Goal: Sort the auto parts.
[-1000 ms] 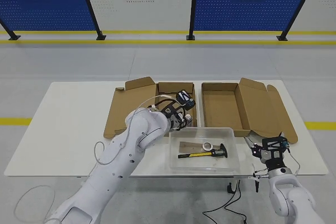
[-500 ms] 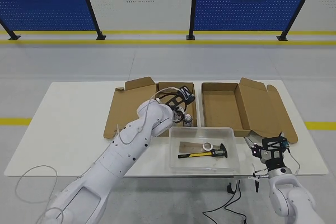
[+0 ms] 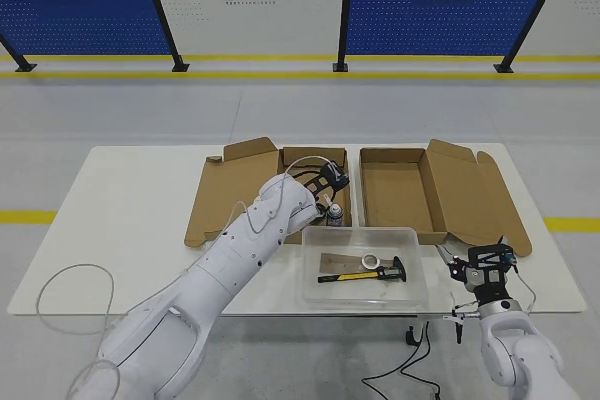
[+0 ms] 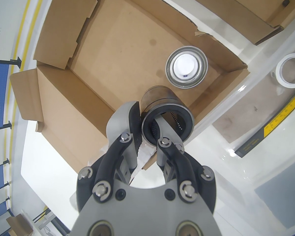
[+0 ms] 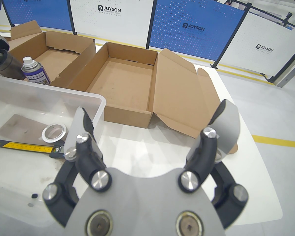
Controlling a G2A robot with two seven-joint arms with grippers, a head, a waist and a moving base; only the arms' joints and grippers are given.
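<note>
My left gripper (image 4: pixel 147 121) is shut on a dark metal cylinder sleeve (image 4: pixel 167 114), one finger inside its bore and one against its outer wall. It hangs over the near right corner of the left cardboard box (image 4: pixel 123 47), close beside an upright spray can (image 4: pixel 186 67) standing on the box floor. From the top view, the left gripper (image 3: pixel 326 185) sits just left of the spray can (image 3: pixel 334 212). My right gripper (image 5: pixel 154 116) is open and holds nothing, low at the table's front right corner (image 3: pixel 485 268).
A clear plastic bin (image 3: pixel 410 240) in front of the boxes holds a tape ring (image 5: pixel 54 131), a yellow-scaled caliper (image 5: pixel 22 146) and a brown sheet (image 3: pixel 338 263). The right cardboard box (image 5: pixel 123 74) stands with its flaps spread open.
My left arm has stretched further over the left box, carrying the cylinder with it. The right arm has kept still.
</note>
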